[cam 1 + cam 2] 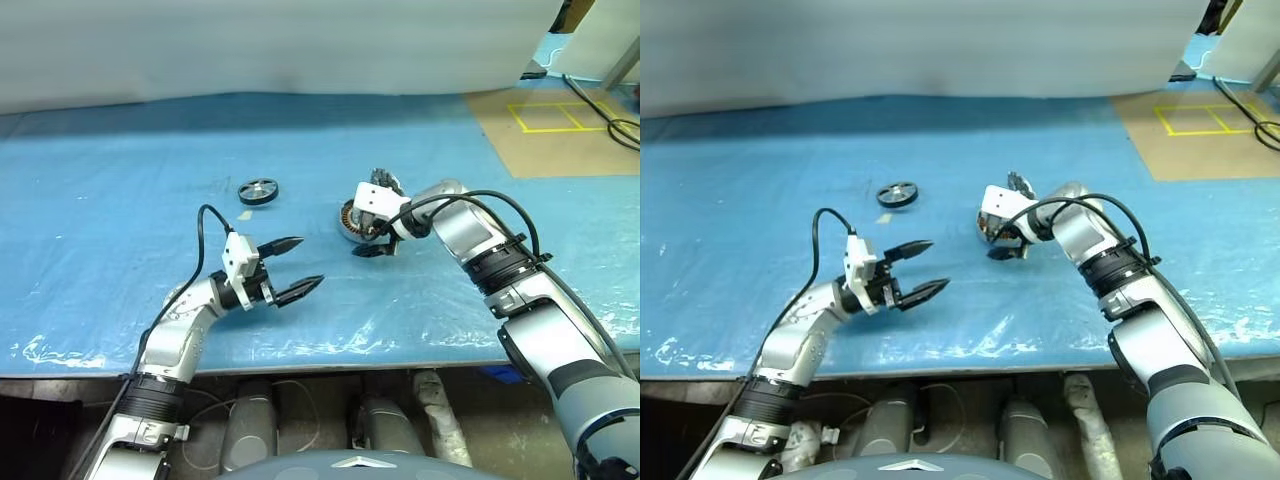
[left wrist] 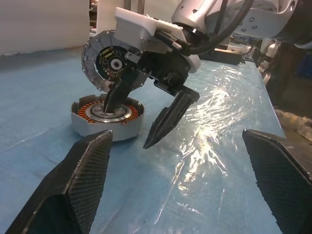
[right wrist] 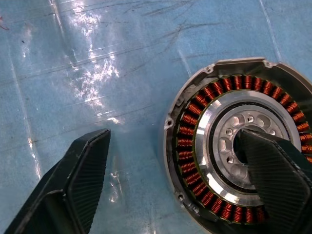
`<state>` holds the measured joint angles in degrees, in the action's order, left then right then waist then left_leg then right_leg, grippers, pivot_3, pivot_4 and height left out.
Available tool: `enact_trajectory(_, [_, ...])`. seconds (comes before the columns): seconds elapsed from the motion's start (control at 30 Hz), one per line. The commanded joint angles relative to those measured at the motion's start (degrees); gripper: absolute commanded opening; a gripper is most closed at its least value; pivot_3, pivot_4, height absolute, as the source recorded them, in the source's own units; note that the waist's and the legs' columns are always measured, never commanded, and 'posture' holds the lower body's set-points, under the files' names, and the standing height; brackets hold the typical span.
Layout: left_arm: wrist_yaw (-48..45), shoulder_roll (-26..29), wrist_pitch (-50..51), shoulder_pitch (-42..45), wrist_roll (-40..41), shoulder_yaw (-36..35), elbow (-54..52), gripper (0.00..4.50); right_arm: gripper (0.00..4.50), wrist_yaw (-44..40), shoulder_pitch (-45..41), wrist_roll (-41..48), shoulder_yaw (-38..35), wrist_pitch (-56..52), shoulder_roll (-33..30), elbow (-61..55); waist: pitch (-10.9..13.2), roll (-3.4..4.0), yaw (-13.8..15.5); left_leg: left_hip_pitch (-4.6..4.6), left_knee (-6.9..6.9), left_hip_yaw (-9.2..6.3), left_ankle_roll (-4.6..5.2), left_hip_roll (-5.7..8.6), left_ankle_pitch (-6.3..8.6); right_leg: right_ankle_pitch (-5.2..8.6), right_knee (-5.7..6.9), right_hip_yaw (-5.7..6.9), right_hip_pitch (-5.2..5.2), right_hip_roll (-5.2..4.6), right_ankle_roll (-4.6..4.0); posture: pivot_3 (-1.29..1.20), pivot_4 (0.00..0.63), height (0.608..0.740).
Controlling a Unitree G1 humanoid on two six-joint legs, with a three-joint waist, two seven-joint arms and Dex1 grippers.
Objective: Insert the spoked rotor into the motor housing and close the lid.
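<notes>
Taking the motor housing [image 2: 107,116] as the landmark, everything is placed from it on the blue-covered counter [image 1: 100,200].

To its left hovers the left end effector [image 1: 292,268], above the near part of the counter with its two black fingers spread wide and nothing between them. It points toward the housing, which keeps its wrist camera on the work; I judge it is simply waiting until it is needed.

Still to its left and a little farther back, the spoked rotor [image 1: 258,191] lies flat, apart from both end effectors. Lying untouched there, it tells me the insertion has not begun.

The housing itself sits flat with its ring of copper coils facing up, so the cavity is ready to receive the rotor. Its lid [image 2: 105,54] stands raised at the far edge, dark toothed face turned toward the coils, leaving the opening clear.

The right end effector [image 2: 130,123] comes in from the housing's right, angled down. Its fingers are fairly wide and straddle the near rim: one tip lies over the silver centre, the other outside on the counter. Nothing is clamped; whether a tip touches metal I cannot tell. That straddle would suit steadying or shifting the housing by its wall.
</notes>
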<state>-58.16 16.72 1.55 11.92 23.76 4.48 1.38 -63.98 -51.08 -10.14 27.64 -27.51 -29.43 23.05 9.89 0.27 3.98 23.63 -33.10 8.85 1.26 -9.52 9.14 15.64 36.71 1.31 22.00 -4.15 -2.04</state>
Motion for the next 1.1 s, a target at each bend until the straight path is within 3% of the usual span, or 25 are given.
enact_trajectory(0.03, [0.8, 0.3, 0.8, 0.2, 0.3, 0.6, -3.8, 4.50, 3.29, -2.8, 3.0, -1.0, 2.8, 2.2, 0.0, -2.0, 0.0, -0.01, -0.1, -0.04, 0.01, 0.01, -0.05, -0.01, 0.03, 0.00, 0.00, 0.00, -0.03, 0.00, -0.01, 0.00, 0.150, 0.740])
enact_trajectory(0.13, [2.6, 0.4, 3.6, 0.7, 0.8, 0.9, -7.1, 4.50, 2.28, -2.3, 3.5, -2.6, 3.0, 5.6, -0.7, -2.6, 0.0, -0.02, -0.1, -0.16, 0.01, 0.03, -0.14, -0.04, 0.09, 0.01, 0.00, -0.01, -0.14, 0.01, -0.01, 0.00, 0.150, 0.740])
enact_trajectory(0.23, [5.1, 0.1, 7.0, 1.2, 2.1, 0.5, -10.5, 4.50, 1.90, -2.0, 4.2, -3.9, 2.9, 9.5, -1.8, -4.6, 0.0, -0.01, -0.1, -0.52, 0.03, 0.05, -0.16, -0.04, 0.10, 0.03, -0.03, -0.02, -0.55, 0.01, -0.03, 0.00, 0.150, 0.740])
enact_trajectory(0.4, [11.6, 0.2, 15.8, 4.0, 6.9, -2.3, -17.6, 4.50, 1.90, -6.1, 7.2, -3.1, 3.2, 13.0, -3.9, -14.2, 0.0, -0.01, 0.0, -0.55, 0.04, 0.37, -0.17, -0.24, 0.10, 0.06, -0.09, -0.02, -0.59, 0.01, -0.06, 0.00, 0.150, 0.740])
enact_trajectory(0.53, [8.3, 6.6, 16.5, 6.5, 7.7, -6.9, -12.4, 4.50, 1.90, -6.7, 8.3, -2.3, 3.6, 9.8, -1.4, -18.6, 0.0, -0.01, -1.0, -0.49, 0.09, 0.47, -0.15, -0.29, 0.09, 0.06, -0.10, -0.11, -0.40, 0.09, -0.06, 0.00, 0.150, 0.740])
enact_trajectory(0.73, [5.2, 12.4, 17.0, 2.9, 8.1, -8.8, -13.2, 4.50, 1.90, -7.8, 9.0, -2.6, 4.4, 11.7, -1.0, -20.7, 0.0, -0.01, -1.4, -0.24, 0.15, 0.50, -0.15, -0.30, 0.09, 0.10, -0.14, -0.11, -0.12, 0.13, -0.13, 0.00, 0.150, 0.740])
enact_trajectory(1.1, [2.1, 14.6, 15.2, -2.6, 8.7, -9.9, -12.5, 4.50, 1.90, -12.8, 9.4, -0.4, 5.4, 13.7, 0.6, -22.1, 0.0, -0.01, -1.5, -0.15, 0.16, 0.52, -0.16, -0.33, 0.10, 0.10, -0.08, -0.11, 0.02, 0.13, -0.13, 0.00, 0.150, 0.740])
